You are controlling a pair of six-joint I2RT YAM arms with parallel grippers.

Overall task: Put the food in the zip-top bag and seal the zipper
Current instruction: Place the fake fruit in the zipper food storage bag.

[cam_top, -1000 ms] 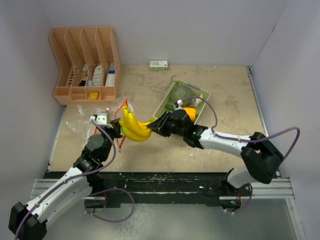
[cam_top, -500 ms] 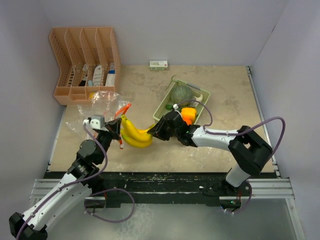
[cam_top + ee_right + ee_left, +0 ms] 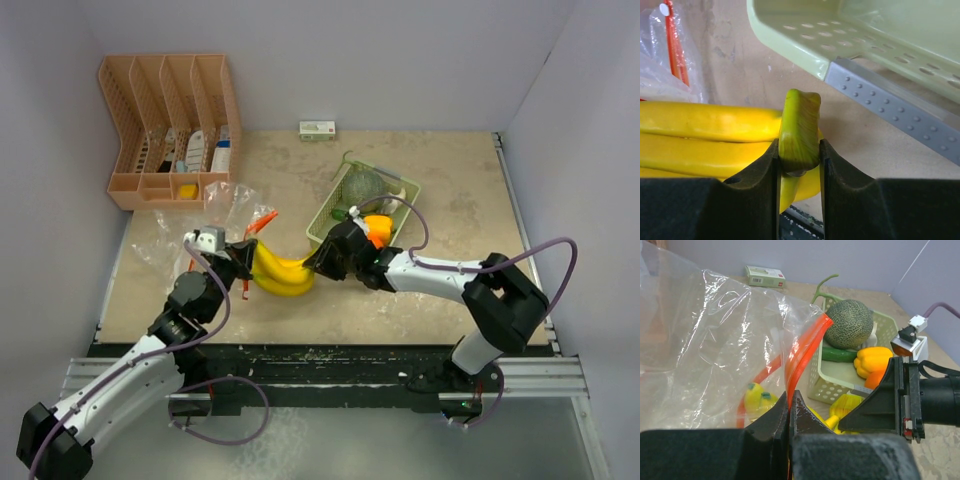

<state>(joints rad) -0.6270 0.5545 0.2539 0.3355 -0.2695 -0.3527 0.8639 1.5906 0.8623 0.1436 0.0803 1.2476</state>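
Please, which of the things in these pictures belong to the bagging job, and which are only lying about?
Belong to the job: zip-top bag, banana bunch.

Only lying about: green basket (it merely holds the food), melon, cucumber, orange piece, pink rack, small box by the back wall.

White piece [image 3: 873, 333] seemingly half-hidden behind melon [image 3: 850, 324].

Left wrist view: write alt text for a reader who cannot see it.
The left gripper is shut on the orange zipper rim of a clear plastic zip-top bag. A yellow banana bunch shows partly through the plastic at its mouth; behind sits a pale green mesh basket holding a netted grey-green melon.
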